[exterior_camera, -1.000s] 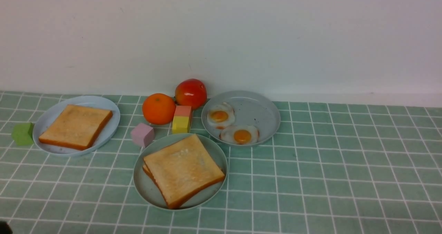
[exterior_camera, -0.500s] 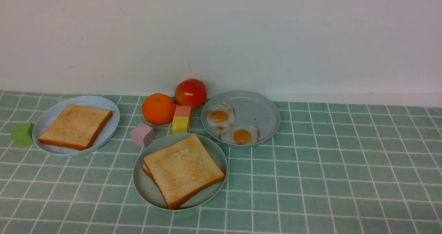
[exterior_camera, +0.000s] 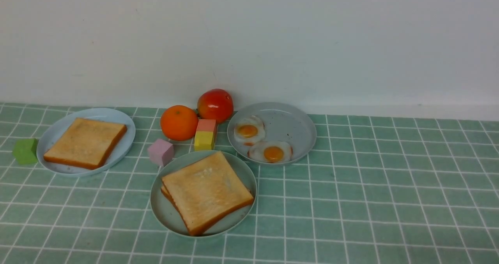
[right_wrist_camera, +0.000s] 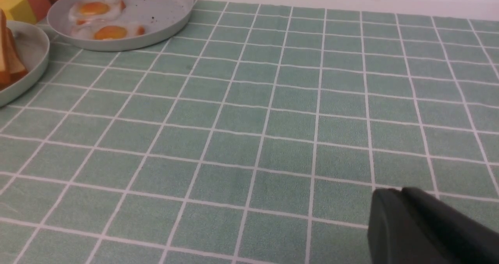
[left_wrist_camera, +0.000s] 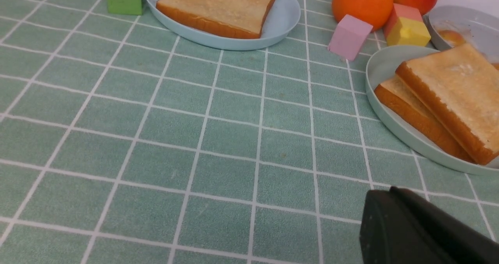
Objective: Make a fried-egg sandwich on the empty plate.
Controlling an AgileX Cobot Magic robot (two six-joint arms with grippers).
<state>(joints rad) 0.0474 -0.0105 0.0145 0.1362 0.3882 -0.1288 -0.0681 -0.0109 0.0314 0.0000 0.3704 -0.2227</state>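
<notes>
- Already, two toast slices (exterior_camera: 206, 192) lie stacked on the plate (exterior_camera: 163, 213), front centre; any egg between them is hidden.
- Left gripper (left_wrist_camera: 421, 229), clenched, sits nearer the plate.
- Right gripper (right_wrist_camera: 425, 229): jaws shut.

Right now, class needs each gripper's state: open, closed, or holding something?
Left gripper: closed, holding nothing.
Right gripper: closed; only one dark finger shows, with nothing seen in it.

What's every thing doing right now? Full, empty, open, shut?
mint plate, holds two stacked toast slices, nothing showing between them.
light-blue plate, holds a single toast.
speckled plate, holds two fried eggs.
left gripper, shut, holding nothing.
right gripper, shut.
</notes>
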